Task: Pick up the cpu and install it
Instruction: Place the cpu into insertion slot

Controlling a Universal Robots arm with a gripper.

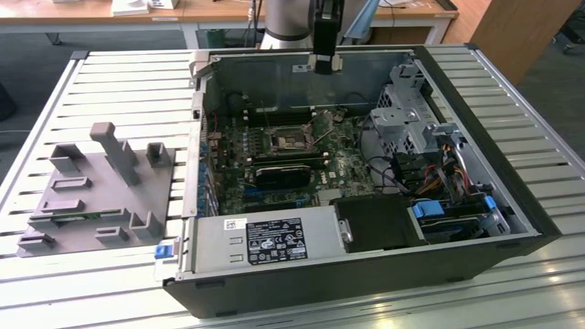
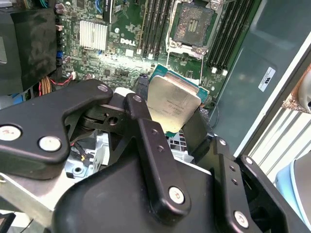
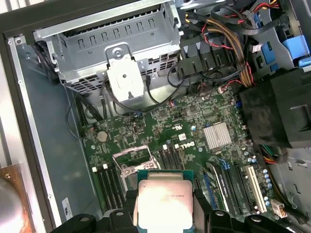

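The cpu (image 2: 171,101) (image 3: 165,201) is a flat square chip with a silvery top plate and a thin green rim. My gripper (image 2: 170,119) (image 3: 165,213) is shut on it, one black finger on each of two opposite edges. In the exterior view the gripper (image 1: 324,63) hangs high over the back of the open computer case (image 1: 512,205), well above the motherboard. The open socket (image 1: 290,140) (image 2: 192,24) (image 3: 133,162), with its metal frame raised, lies on the green board below the chip and apart from it.
A silver drive cage (image 1: 407,110) (image 3: 116,43) and bundled cables (image 1: 439,171) stand on the exterior view's right of the socket. The power supply (image 1: 260,240) fills the case's near side. A grey fixture (image 1: 96,188) sits on the slatted table (image 1: 109,82) at the exterior view's left.
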